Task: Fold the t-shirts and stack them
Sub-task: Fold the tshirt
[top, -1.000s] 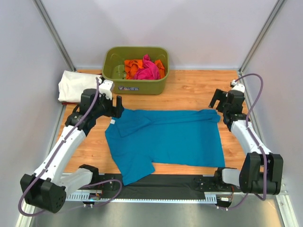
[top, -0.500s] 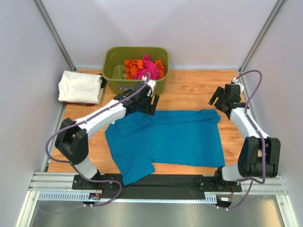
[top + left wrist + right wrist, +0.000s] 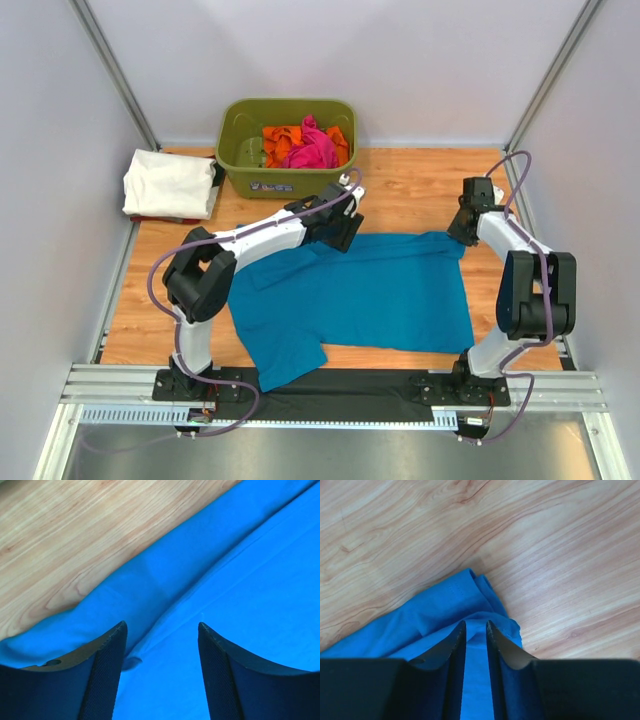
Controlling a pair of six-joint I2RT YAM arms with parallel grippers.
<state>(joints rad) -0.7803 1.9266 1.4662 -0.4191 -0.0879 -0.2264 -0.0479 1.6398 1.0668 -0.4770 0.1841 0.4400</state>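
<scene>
Left arm: You had your left gripper (image 3: 340, 228) stretched out to the far edge of the teal-blue short-sleeved cloth t-shirt (image 3: 380, 290), just in front of the olive-green plastic tub (image 3: 240, 165).
Left jaws: Wide apart. In your left wrist view the left gripper (image 3: 161, 626) straddled a long fold in the teal cloth (image 3: 250, 580), with nothing pinched between its black fingers (image 3: 107, 675).
Right arm: Your right gripper (image 3: 462, 228) was down at the shirt's far right corner.
Right jaws: Nearly closed. Your right wrist view showed the right gripper (image 3: 475, 624) drawn in on the bunched corner of the cloth (image 3: 435, 615), with only a thin blue strip showing between the fingers (image 3: 450, 650).
Teal shirt: It lay spread mostly flat in the middle of the light wooden table (image 3: 410, 190), one sleeve folded over at the left and a flap trailing toward the near edge.
White shirt: The folded white cloth t-shirt (image 3: 170, 183) sat at the far left corner, well apart from the teal one.
Tub: It held the crumpled pink t-shirt (image 3: 315, 148) and the orange t-shirt (image 3: 280, 145), touching each other.
</scene>
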